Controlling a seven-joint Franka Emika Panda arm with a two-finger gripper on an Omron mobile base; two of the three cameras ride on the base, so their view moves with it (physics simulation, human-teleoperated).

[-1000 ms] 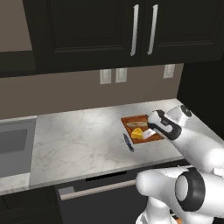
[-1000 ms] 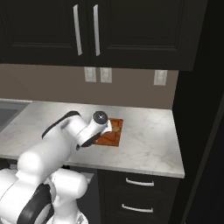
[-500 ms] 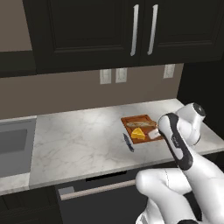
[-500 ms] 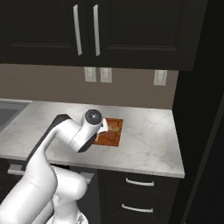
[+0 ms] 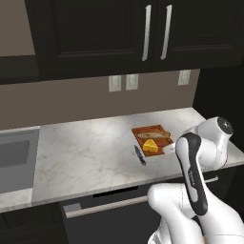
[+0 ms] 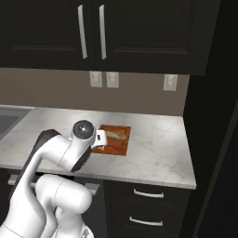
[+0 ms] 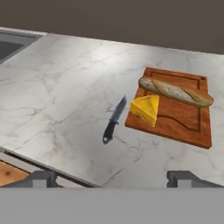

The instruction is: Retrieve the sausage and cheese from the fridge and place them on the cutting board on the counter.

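Note:
The cutting board (image 7: 186, 124) lies on the counter (image 7: 61, 87), near its right end in the left base view (image 5: 153, 132). The cheese (image 7: 146, 109), a yellow wedge, rests on the board's left edge and overhangs it slightly (image 5: 151, 146). A tan loaf-like piece (image 7: 175, 92) lies across the board's far side. The sausage is that tan piece. My gripper (image 7: 113, 178) hangs open and empty, back from the board over the counter's front edge. The black fridge (image 6: 211, 116) stands at the counter's right end.
A dark knife (image 7: 114, 119) lies on the marble just left of the board, blade pointing away. A sink (image 5: 12, 159) is set in at the far left. Dark wall cabinets (image 5: 157, 33) hang overhead, and drawers (image 6: 146, 207) sit under the counter.
The arm has folded back from the board toward the counter's front edge. The cheese and sausage stay on the board, and the gripper has stayed open.

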